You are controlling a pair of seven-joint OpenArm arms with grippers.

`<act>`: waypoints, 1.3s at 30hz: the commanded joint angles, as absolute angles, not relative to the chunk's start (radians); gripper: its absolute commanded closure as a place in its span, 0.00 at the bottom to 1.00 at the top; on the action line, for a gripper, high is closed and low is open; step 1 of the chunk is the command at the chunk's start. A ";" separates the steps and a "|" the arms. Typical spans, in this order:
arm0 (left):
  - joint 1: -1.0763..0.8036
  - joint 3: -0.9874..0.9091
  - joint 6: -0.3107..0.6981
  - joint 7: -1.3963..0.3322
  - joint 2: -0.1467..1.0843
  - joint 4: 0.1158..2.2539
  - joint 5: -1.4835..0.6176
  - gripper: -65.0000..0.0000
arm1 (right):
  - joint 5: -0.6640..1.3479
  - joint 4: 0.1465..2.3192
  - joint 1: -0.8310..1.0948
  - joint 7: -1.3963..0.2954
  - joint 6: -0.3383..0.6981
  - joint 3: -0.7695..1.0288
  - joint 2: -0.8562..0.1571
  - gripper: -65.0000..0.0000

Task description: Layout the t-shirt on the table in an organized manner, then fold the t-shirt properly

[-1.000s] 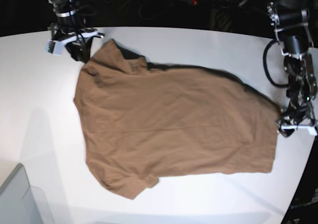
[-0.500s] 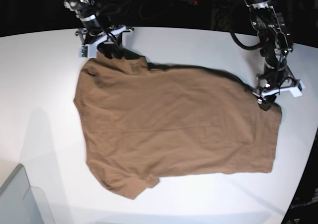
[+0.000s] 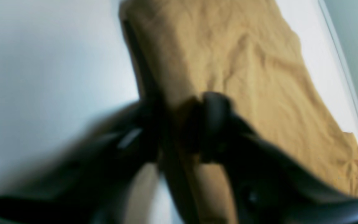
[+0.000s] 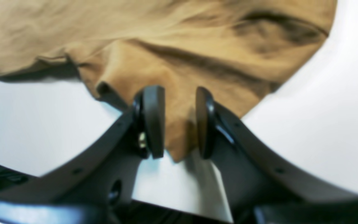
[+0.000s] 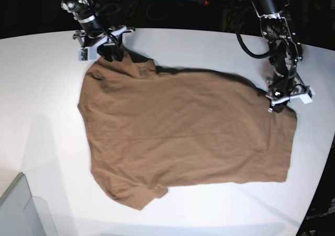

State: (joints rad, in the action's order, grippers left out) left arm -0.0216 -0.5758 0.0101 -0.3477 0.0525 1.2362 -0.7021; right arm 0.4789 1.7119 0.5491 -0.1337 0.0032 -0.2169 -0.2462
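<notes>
While the t-shirt (image 5: 183, 136) lies spread across the table (image 5: 42, 100), the left pincer (image 3: 179, 130) looks narrowly closed on its far hem corner; the right pincer (image 4: 174, 123) straddles a sleeve tip, half-open. Next, I'd guess: pull taut.

We are seeing the brown shirt (image 5: 183, 136) lying spread flat, slightly wrinkled, across the white table (image 5: 42, 89), sleeves leftward.

We see the t-shirt (image 5: 183, 136) spread flat across the middle of the table (image 5: 42, 89), one sleeve toward the far edge, the other toward the near edge. A bin (image 5: 21, 210) sits at the near-left corner.
</notes>
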 commanded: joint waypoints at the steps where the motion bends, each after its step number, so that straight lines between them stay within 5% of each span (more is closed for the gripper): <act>1: 0.001 -0.575 -0.002 -0.374 0.053 1.242 -0.700 0.93 | 0.481 1.728 0.555 -0.110 0.013 -0.214 -0.248 0.72; 2: 0.008 -0.575 -0.008 -0.380 0.051 1.248 -0.700 1.00 | 0.481 1.728 0.555 -0.110 0.013 -0.214 -0.251 0.72; 12: 0.074 -0.493 -0.015 -0.383 0.082 1.405 -0.684 1.00 | 0.481 1.728 0.555 -0.110 0.013 -0.214 -0.262 0.72; 21: 0.251 -0.151 -0.015 -0.383 0.059 1.386 -0.341 0.99 | 0.481 1.727 0.555 -0.110 0.013 -0.213 -0.288 0.72; 26: 0.367 0.013 -0.015 -0.384 -0.024 1.204 -0.113 0.99 | 0.481 1.727 0.553 -0.110 0.013 -0.213 -0.288 0.72; 29: 0.426 0.082 -0.015 -0.384 -0.070 1.061 -0.015 0.89 | 0.481 1.727 0.553 -0.110 0.013 -0.213 -0.288 0.72; 36: 0.443 0.091 -0.015 -0.381 -0.110 1.006 0.044 0.45 | 0.481 1.727 0.553 -0.110 0.013 -0.213 -0.289 0.72; 39: 0.441 0.064 -0.015 -0.375 -0.090 1.043 0.044 0.38 | 0.481 1.727 0.553 -0.110 0.013 -0.213 -0.289 0.72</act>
State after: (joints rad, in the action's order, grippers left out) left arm 0.4080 0.0662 -0.0059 -0.4049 -0.0921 1.0191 0.0395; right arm 0.4789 1.7100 0.5491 -0.1341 0.0036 -0.2146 -0.2825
